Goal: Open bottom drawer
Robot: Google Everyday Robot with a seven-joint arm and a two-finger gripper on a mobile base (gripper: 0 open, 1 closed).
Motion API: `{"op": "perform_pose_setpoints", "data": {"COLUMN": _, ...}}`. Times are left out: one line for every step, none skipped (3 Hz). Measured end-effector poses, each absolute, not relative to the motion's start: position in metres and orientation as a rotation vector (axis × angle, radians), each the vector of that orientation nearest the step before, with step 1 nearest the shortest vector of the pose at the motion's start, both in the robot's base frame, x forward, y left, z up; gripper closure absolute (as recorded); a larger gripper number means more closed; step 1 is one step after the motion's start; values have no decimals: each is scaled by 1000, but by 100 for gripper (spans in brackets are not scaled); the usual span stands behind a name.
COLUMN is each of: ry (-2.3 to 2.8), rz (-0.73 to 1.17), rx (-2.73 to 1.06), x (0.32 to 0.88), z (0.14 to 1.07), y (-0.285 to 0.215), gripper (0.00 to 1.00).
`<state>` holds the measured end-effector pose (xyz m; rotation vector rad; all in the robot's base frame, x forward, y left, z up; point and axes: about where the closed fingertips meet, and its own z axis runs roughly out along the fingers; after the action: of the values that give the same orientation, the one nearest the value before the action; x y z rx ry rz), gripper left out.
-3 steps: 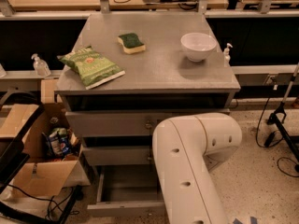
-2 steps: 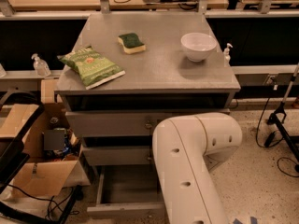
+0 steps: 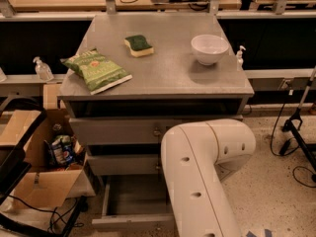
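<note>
Since the bottom drawer (image 3: 132,204) stands pulled well out at 6 o'clock, its tray exposed beneath the middle drawer (image 3: 123,164), the pull looks about done. At 5 o'clock the arm (image 3: 197,181) hides the gripper, likely low by the drawer front; its grip cannot be told. Versus 0.7 s ago, drawer and arm are unchanged.

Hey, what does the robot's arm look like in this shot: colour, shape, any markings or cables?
The arm is a thick, smooth, off-white tubular shell that bends through a rounded, bulbous elbow. Small dark round holes dot its side, several along the lower link and two on the elbow. No cables, labels or printed markings show on it. The gripper is out of view, hidden beyond the arm, so its look cannot be described.
</note>
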<state>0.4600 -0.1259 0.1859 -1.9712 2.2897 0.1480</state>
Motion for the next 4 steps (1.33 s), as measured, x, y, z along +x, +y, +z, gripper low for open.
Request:
{"op": "perform_pose_setpoints", "data": {"ry": 2290, "rz": 148, "rx": -1971, "x": 460, "z": 186, "y": -126, "gripper": 75}}
{"op": "perform_pose_setpoints", "data": {"ry": 2290, "rz": 150, "rx": -1972, "x": 459, "z": 186, "y": -126, "gripper": 44}}
{"op": "perform_pose_setpoints", "data": {"ry": 2290, "rz": 150, "rx": -1972, "x": 459, "z": 186, "y": -126, "gripper": 21}}
{"op": "perform_pose_setpoints", "data": {"ry": 2291, "rz": 153, "rx": -1974, "x": 458, "z": 185, "y": -125, "gripper": 0}}
